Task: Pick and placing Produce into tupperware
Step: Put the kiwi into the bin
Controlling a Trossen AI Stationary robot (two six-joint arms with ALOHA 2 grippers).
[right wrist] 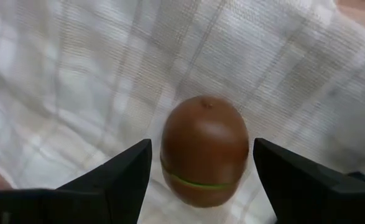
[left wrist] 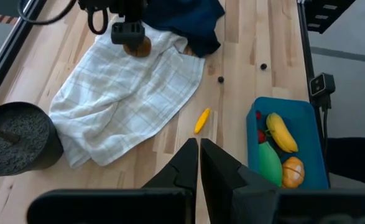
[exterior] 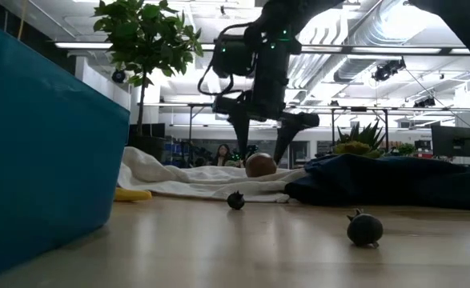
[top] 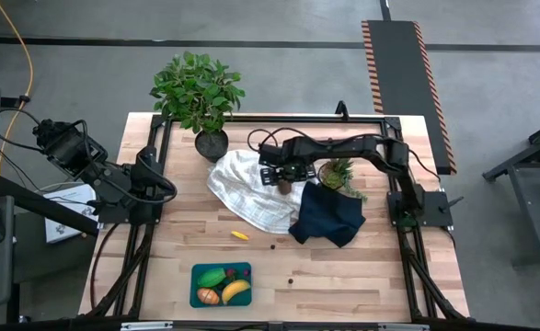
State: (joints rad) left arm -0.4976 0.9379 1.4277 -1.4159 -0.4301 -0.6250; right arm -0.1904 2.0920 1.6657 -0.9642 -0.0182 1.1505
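The brown kiwi ball (right wrist: 204, 149) rests on the white checked cloth (top: 247, 188), seen too in the low view as the kiwi ball (exterior: 260, 165). My right gripper (exterior: 262, 148) hangs above it, open, one finger on each side with a gap at both. The teal tupperware (top: 196, 296) near the table's front edge holds the banana (top: 236, 291), the green pear piece (top: 212, 277), an orange piece (top: 207, 296) and a red bit. A small yellow piece (top: 239, 235) and two dark bits (exterior: 235, 200) (exterior: 364, 230) lie on the wood. My left gripper (left wrist: 198, 144) waits shut at the table's left.
A dark navy cloth (top: 329, 216) lies right of the white cloth, with a potted succulent (top: 338, 173) at its far edge. A potted plant (top: 199, 92) stands at the far left. Bare wood lies between the cloths and the tupperware.
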